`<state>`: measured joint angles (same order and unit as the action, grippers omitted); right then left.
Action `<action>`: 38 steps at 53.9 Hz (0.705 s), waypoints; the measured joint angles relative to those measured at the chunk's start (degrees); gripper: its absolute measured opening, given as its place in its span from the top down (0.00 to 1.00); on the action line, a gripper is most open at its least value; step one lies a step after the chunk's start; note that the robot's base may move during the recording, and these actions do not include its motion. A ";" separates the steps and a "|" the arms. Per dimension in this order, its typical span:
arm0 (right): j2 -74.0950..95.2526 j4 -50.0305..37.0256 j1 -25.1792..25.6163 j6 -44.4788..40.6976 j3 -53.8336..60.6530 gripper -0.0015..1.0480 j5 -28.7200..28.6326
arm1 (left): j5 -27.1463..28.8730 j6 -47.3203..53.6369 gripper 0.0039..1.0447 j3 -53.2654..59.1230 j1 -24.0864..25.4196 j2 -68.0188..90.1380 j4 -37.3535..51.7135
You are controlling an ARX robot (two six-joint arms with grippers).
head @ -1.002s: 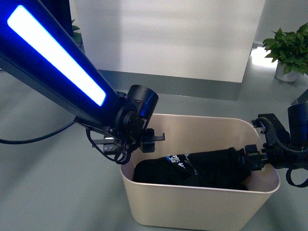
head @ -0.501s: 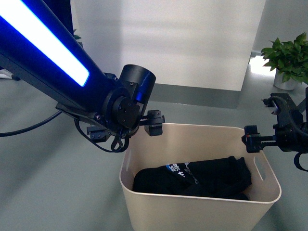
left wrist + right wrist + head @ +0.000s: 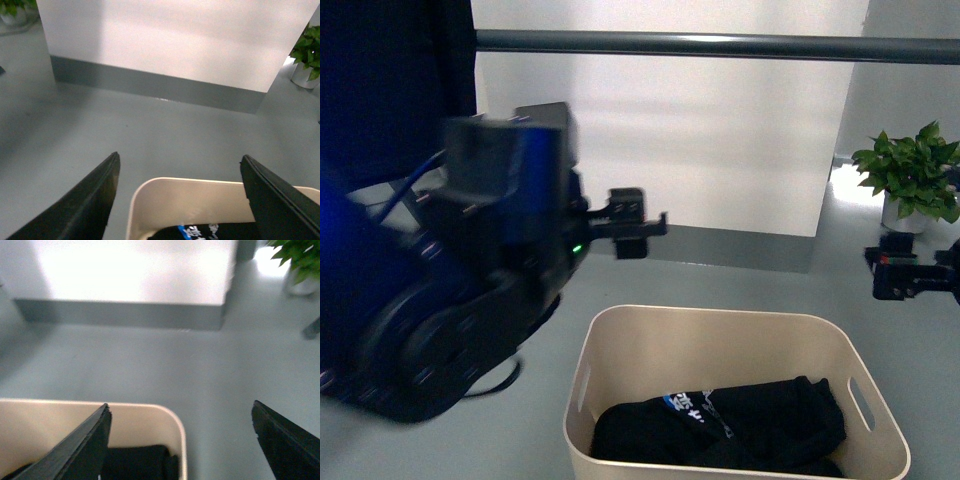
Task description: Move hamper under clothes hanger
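The beige hamper (image 3: 582, 400) stands on the floor at the bottom centre of the front view, with a black garment (image 3: 740, 425) inside. The clothes hanger's dark grey bar (image 3: 720, 45) runs across the top of that view, above and beyond the hamper. My left gripper (image 3: 638, 228) hangs open above the hamper's far left corner and touches nothing. My right gripper (image 3: 895, 275) hangs open to the right of the hamper, above its rim. In the left wrist view, the left gripper (image 3: 180, 157) is well above the hamper (image 3: 190, 200). The right wrist view shows the right gripper (image 3: 181, 406) above a hamper (image 3: 150, 425) corner.
A potted plant (image 3: 910, 175) stands at the right by a white wall panel (image 3: 700, 140) with a grey base. A dark mass fills the upper left, behind my blurred left arm (image 3: 450, 300). Grey floor (image 3: 910, 350) surrounds the hamper.
Both grippers have lifted away from the hamper's rim and moved up and outward. The view has shifted, so the bar now shows at the top and the hamper sits lower.
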<state>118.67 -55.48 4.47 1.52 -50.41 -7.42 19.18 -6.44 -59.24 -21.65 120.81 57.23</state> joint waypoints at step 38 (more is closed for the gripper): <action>-33.94 -16.98 -4.39 -1.49 39.21 0.98 7.39 | -12.04 5.49 0.97 45.90 14.36 -40.94 8.57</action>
<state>84.73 -72.47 0.08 0.03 -11.20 -0.03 7.14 -0.95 -13.34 -7.29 79.88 65.80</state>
